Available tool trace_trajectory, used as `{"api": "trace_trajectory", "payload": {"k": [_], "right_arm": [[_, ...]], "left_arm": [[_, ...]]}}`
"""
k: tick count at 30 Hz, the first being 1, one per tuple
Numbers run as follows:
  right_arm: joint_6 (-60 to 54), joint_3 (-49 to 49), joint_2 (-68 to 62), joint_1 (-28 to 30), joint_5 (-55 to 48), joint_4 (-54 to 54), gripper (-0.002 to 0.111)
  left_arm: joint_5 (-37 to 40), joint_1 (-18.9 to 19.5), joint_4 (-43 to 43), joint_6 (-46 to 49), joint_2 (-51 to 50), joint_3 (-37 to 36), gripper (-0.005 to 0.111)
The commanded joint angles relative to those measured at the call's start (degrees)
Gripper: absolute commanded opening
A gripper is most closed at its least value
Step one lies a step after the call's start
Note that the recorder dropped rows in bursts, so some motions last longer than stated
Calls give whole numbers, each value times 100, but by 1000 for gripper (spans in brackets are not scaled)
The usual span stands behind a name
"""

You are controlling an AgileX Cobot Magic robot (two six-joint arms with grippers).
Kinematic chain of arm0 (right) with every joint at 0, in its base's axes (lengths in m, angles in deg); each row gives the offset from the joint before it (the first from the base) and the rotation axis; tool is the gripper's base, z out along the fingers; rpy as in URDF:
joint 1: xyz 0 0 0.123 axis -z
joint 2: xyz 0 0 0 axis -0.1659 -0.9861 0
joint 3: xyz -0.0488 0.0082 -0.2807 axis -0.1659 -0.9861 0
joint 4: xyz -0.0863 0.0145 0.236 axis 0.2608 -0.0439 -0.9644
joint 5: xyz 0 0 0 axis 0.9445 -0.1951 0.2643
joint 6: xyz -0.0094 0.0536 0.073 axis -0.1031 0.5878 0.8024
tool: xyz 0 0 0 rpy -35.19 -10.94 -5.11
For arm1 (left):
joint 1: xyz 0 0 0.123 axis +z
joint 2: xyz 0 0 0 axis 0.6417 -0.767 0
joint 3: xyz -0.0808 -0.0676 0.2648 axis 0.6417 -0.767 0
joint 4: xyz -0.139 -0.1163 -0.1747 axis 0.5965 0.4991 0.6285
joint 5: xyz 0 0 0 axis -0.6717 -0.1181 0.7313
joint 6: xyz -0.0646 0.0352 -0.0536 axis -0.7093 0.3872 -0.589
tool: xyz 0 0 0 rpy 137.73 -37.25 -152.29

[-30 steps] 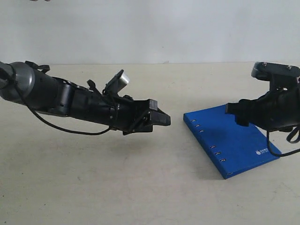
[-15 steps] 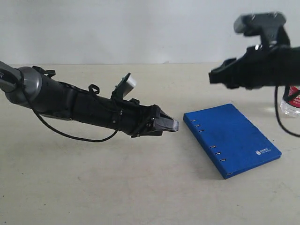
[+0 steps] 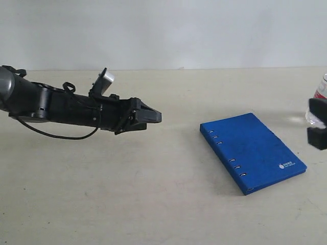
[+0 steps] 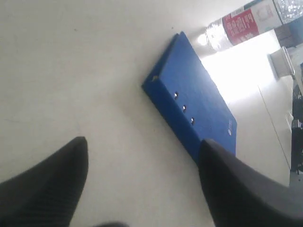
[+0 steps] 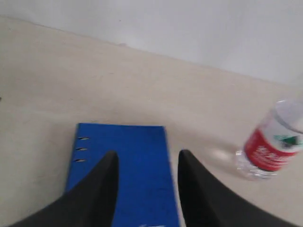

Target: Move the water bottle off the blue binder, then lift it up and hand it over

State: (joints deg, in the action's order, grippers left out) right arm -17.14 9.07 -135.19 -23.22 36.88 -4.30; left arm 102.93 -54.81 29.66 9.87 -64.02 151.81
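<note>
Both arms have backed off since a sec ago: left arm (image 3: 61, 104) has drawn back toward the left of the ext view, and the right one's dropped out to the far-right edge, w/ only a dark block of it showing.

Table (image 3: 153, 209), pale beige, fills the scene. Left arm stretches low across it from the left, well apart from the binder. Left gripper (image 4: 143, 143): fingers spread wide, nothing between 'em, just bare tabletop, hovering clear of everything.

Blue binder (image 3: 253, 152) lies flat on the table, right of centre, spine edge toward the left arm. Nothing on top of it.

Right gripper (image 5: 148, 153): jaws parted, empty, looking down over the binder's cover. Not touching it as far as I can tell.

Water bottle (image 3: 321, 97) is off the binder! Stands on the table past the binder's far-right corner, near but apart, half cut by the frame edge, not gripped by either arm. Red-and-white label (image 5: 267, 150) faces the right wrist cam; cap not visible.

Small stuff: row of slots (image 3: 228, 153) along the spine, white logo (image 3: 287, 164) near the binder's right-hand corner.
</note>
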Motion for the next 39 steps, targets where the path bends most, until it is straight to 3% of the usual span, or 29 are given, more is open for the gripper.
{"api": "trace_trajectory", "payload": {"k": [1,4,8,12,15,21,26,28,34,36,39], "right_arm": [[1411,-150,-44,-22,2304,-455,37],[2049,-220,-609,-22,2752,-721,37],[1423,206,-1594,-22,542,-769,36],[1835,613,-2806,92,299,-769,36],[1932,766,-3492,458,-308,-769,36],[1846,1001,-3928,1237,35,-769,36],[1821,1047,-4134,1838,-1921,-769,36],[2293,1212,-4397,2161,-2864,-284,36],[4445,2546,-5228,2918,-5046,3116,36],[4528,2896,-5332,2945,-5158,3814,36],[4482,3050,-5345,2945,-4646,4029,36]], "left_arm": [[229,103,19,9,18,21,61],[241,-48,19,-153,18,21,59],[241,-350,19,-177,18,21,60],[241,-512,19,-364,18,21,60],[205,-527,19,-562,18,21,60],[71,-634,19,-663,18,21,60],[-425,-920,19,-687,18,21,60],[-572,-1050,19,-687,18,49,60],[-591,-1202,19,-833,18,361,60],[-591,-1202,19,-833,18,435,60],[-591,-1202,19,-844,18,479,60]]}}
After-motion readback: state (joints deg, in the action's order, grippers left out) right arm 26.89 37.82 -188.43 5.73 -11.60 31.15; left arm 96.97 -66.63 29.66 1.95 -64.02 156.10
